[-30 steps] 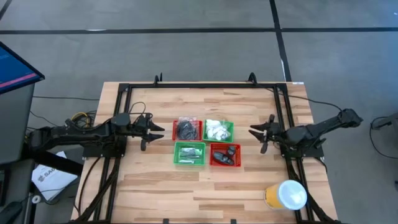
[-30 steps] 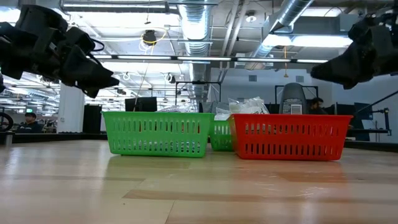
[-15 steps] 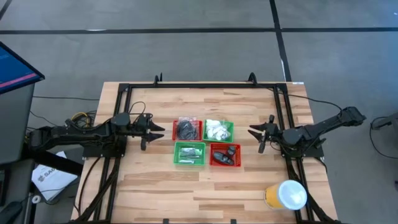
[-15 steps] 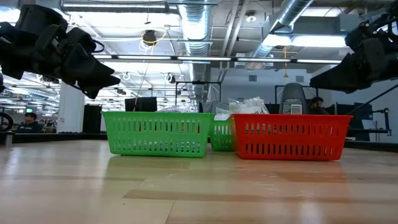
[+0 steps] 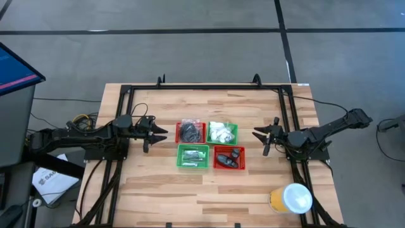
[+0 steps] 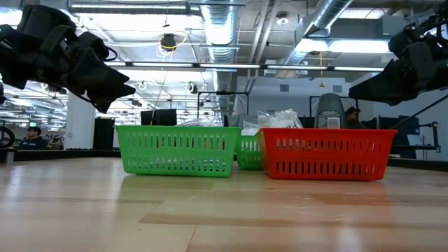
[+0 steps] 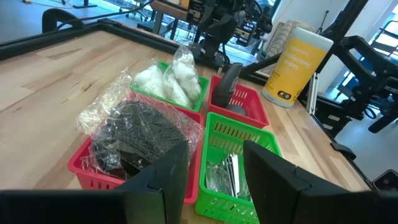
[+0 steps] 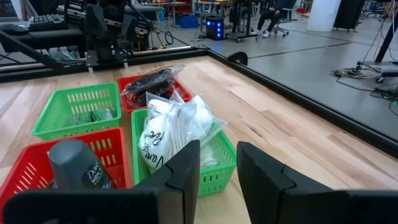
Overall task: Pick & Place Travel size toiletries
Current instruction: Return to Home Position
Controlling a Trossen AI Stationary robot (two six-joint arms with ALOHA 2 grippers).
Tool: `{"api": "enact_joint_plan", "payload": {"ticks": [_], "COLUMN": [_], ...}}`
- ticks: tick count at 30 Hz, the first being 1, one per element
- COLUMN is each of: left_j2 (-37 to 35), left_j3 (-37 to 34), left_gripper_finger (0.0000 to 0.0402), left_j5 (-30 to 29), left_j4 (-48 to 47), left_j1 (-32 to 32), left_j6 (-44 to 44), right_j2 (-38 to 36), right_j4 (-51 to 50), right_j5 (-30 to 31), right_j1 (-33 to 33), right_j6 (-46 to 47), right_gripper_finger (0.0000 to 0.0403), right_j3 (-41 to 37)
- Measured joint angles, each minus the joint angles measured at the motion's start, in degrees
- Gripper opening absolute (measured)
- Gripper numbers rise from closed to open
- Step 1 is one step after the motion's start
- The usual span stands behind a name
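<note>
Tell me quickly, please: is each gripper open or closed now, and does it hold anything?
Left gripper: open, holding nothing.
Right gripper: open, holding nothing.

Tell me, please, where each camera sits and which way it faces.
High: above the wooden table, straight down; left gripper and right gripper flank four square mesh baskets.
Low: table-top height, level across the table; both arms hang overhead.
Left wrist: on that arm, facing the baskets; own open fingers show.
Right wrist: likewise, from the opposite side.
Both wrist views share the white crinkly packets.
</note>
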Motion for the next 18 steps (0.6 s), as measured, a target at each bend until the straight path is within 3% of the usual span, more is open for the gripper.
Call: {"api": "enact_joint_plan", "payload": {"ticks": [18], "left_j2": [0.0], "left_j3": [0.0], "left_gripper_finger": [0.0145], "left_j5": [0.0], "left_j4": [0.4], "left_j1": [0.0], "left_j6": [0.0], "right_j2": [0.0], "right_j4": [0.0], "right_j5": [0.0], "right_j1": [0.0], "right_j6": [0.0], "right_gripper_finger": [0.0097], "right_j3": [0.0]}}
